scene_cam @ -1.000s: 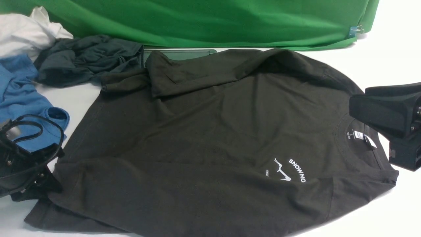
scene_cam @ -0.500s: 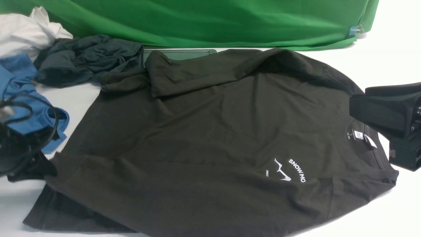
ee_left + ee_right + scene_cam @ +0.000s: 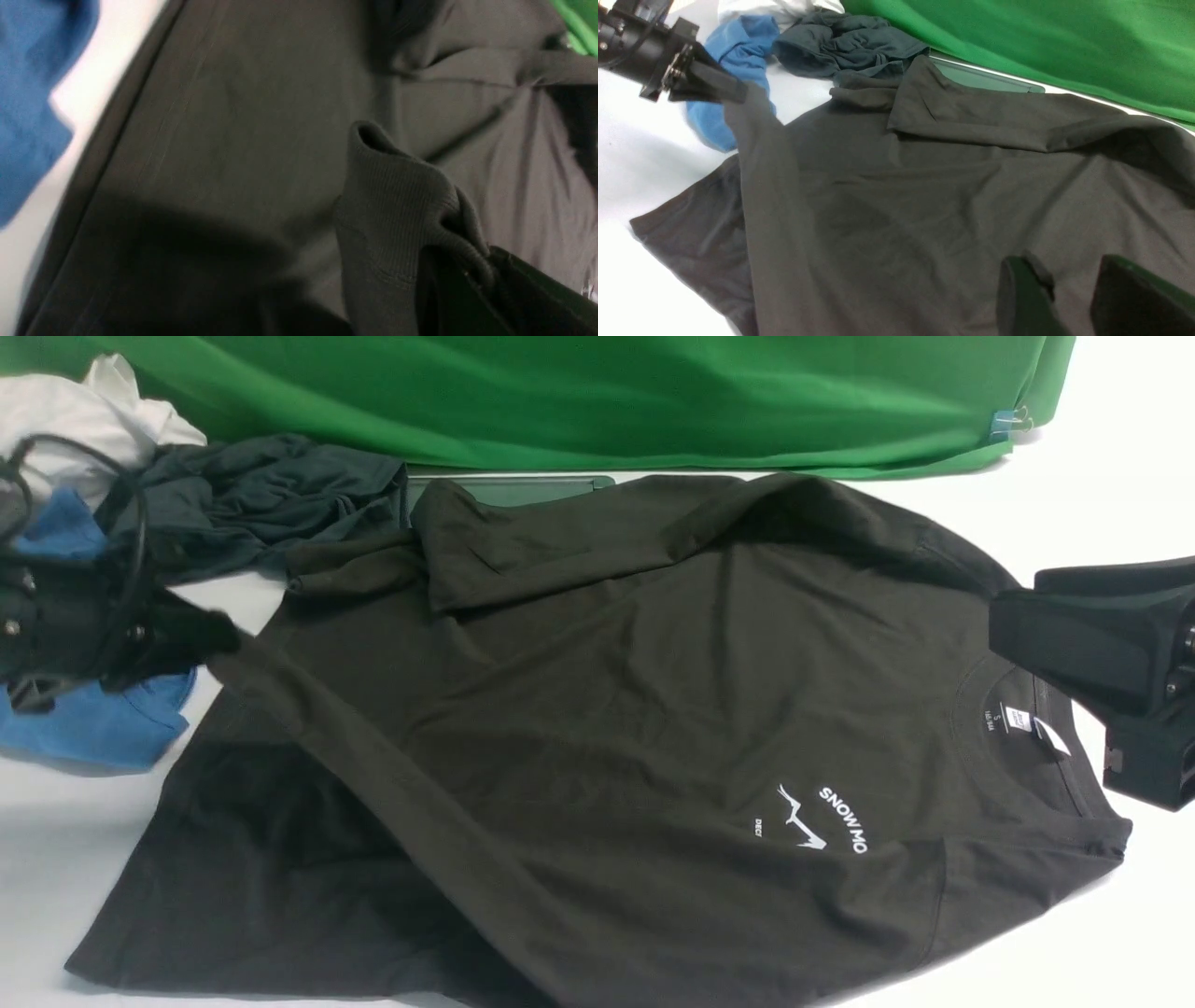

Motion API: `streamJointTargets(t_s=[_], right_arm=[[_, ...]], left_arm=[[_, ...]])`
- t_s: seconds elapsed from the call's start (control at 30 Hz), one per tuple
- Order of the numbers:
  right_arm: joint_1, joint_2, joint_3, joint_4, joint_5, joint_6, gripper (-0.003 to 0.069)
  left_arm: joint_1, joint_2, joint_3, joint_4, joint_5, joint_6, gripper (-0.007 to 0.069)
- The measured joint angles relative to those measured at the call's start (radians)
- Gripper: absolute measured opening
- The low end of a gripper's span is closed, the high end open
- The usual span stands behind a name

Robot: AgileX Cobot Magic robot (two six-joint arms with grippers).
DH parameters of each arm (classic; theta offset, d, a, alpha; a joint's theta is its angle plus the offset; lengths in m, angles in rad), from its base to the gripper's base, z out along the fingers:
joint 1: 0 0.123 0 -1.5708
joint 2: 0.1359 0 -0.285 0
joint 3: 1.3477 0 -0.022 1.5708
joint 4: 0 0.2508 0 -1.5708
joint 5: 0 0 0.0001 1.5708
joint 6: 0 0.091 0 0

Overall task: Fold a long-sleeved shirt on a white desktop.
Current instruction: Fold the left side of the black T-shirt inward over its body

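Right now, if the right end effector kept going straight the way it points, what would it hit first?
Most likely the long-sleeved shirt: the right end effector hangs open, angled down at the cloth spread on the white desktop. Nothing else shows in between, though depth is hard to judge.

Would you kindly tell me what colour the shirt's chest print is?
The print is white, clearest in the front view.
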Motion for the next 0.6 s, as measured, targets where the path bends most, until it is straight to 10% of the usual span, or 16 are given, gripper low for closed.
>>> streamJointTargets(t_s=[0.6], right_arm=[[0.0,0.029,0.0,0.0,0.005,0.0,0.0242]], left_arm=[[0.0,0.056,-0.024,-0.078,-0.099,0.109,0.005]])
